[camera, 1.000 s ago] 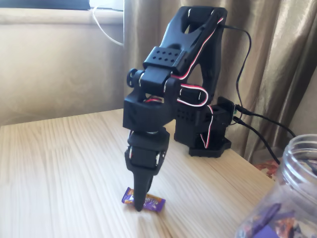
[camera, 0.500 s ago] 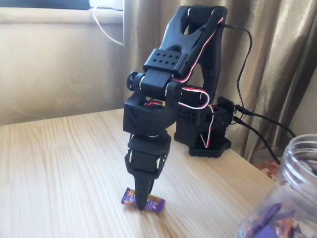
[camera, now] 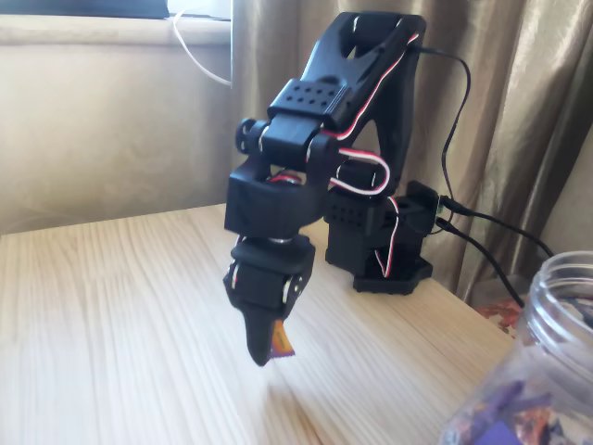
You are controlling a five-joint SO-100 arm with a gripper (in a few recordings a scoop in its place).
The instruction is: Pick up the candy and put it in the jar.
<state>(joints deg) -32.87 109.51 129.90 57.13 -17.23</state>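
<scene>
Mid-carry, I judge: end effector (camera: 264,350) at lower centre of the fixed view pinches the candy (camera: 281,339), clear of the table (camera: 111,324). Next I need to swing it toward the jar (camera: 547,362) at lower right, above its rim.

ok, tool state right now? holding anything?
Tool: closed on the purple-wrapped candy, lifted clear of the wooden table.

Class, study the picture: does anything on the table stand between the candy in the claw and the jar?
Nothing visible does. The claw holds the candy above the table, and only bare wood lies between it and the jar at the right.
</scene>
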